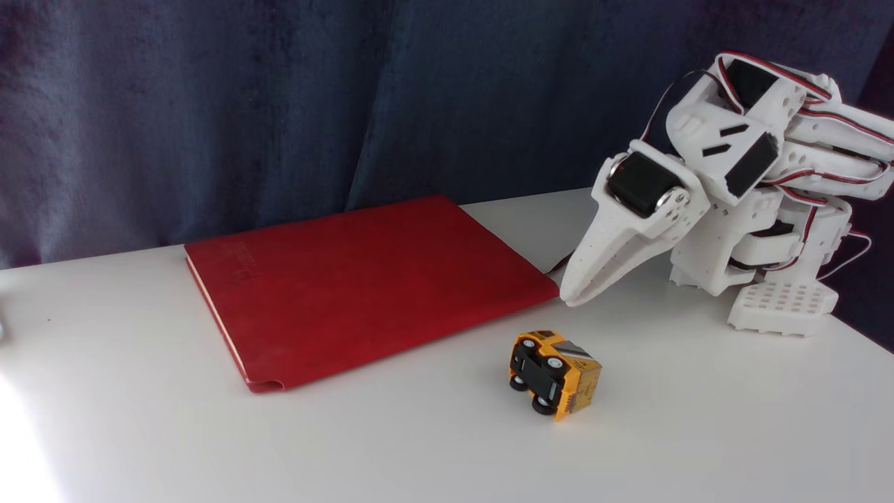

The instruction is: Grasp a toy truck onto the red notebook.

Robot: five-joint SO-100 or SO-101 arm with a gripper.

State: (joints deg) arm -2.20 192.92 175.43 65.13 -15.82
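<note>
Toy truck (555, 373) lying tipped on its side in the lower centre-right of the frame, black underside and white-hubbed wheels facing the camera, grey panel up. Resting free on the white surface (698, 419); nothing touching it. Judged: on its side it is offering flat yellow faces rather than rolling wheels, so it should be sitting still for a pinch.

Red notebook (363, 279) lying flat and closed at frame centre, near the truck but apart from it, cover bare. Cream page edges showing along its left side.

Claw (574, 297) hanging tip-down at the right of the frame, above and behind the truck, just off the notebook's right corner. Fingers pressed together, clenched on nothing. Arm folded low over its base. Judged: task not yet begun; the claw would need parting before descending.
</note>
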